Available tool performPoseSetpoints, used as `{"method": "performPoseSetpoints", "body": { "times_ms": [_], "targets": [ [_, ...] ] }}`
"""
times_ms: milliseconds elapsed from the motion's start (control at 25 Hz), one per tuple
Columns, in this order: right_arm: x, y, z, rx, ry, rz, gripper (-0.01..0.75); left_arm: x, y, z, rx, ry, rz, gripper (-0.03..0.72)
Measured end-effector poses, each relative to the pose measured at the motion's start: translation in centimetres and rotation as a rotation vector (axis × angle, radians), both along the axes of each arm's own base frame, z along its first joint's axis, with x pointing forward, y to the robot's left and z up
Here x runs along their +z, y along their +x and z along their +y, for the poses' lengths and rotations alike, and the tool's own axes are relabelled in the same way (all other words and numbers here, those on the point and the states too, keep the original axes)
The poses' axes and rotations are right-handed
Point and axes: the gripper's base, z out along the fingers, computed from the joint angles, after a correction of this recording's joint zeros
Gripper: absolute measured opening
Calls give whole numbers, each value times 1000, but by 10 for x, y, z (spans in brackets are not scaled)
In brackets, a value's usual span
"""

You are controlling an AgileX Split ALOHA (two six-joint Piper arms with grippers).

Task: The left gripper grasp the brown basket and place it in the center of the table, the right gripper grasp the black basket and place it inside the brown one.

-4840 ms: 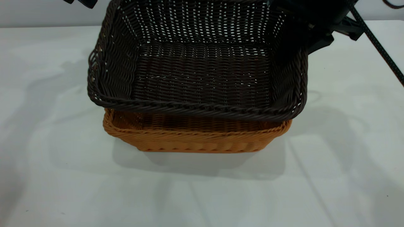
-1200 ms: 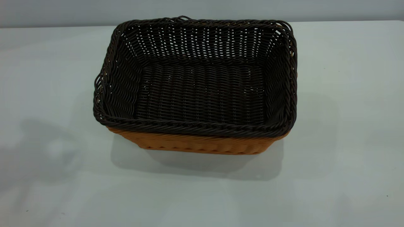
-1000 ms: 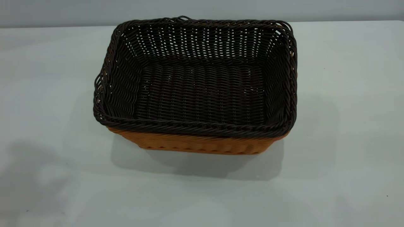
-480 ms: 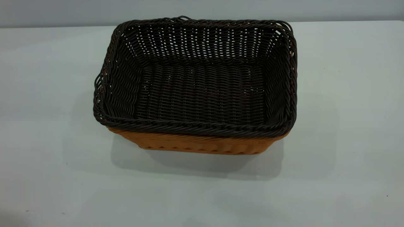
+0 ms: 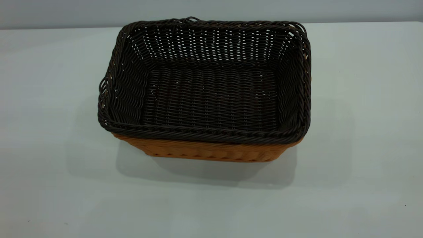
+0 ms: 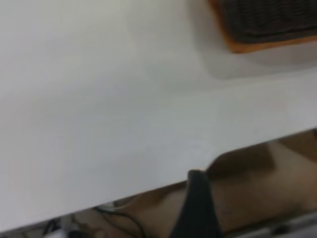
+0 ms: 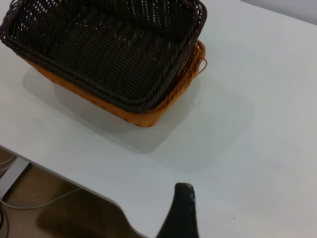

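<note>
Presently, we find the black basket point(image 5: 211, 86) seated inside the brown basket point(image 5: 205, 152), the 2 nested near the middle of the table point(image 5: 363, 132). In the exterior view only a strip of the brown basket's near wall shows beneath the black rim. The black rim overhangs that wall along the near side and sits level. No arm appears in that view.

From the right wrist view we note the same nesting: the black basket point(image 7: 109, 49) fills the brown basket point(image 7: 143, 118), whose rim and 1 small loop handle point(image 7: 203, 63) show past the dark weave at one short end. The table point(image 7: 247, 124) surface runs to an edge, with floor and cables beyond it. A single dark finger point(image 7: 181, 213) of the right gripper shows, well apart from the baskets and holding nothing; we cannot tell how its jaws stand.

From the left wrist view we record one corner of the nested baskets point(image 6: 262, 29) at a distance. A dark finger point(image 6: 198, 208) of the left gripper hangs beyond the table edge, touching nothing; its jaw state we cannot tell.
</note>
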Motion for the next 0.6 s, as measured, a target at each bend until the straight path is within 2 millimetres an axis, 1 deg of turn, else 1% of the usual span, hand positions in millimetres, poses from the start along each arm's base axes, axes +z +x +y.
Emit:
{"method": "performPoseSetpoints", "body": {
  "times_ms": [120,200,360,600],
  "targets": [
    [0,0,0,0,0,0,594,-13,-12,5,69,6,-28,530],
    [0,0,0,0,0,0,594,-20,-17,6,84,5,-49,530],
    [0,0,0,0,1,0,594,-24,-22,6,87,0,-120,530],
    [0,0,0,-1,1,0,594,-26,-23,6,90,-1,-138,530]
  ]
}}
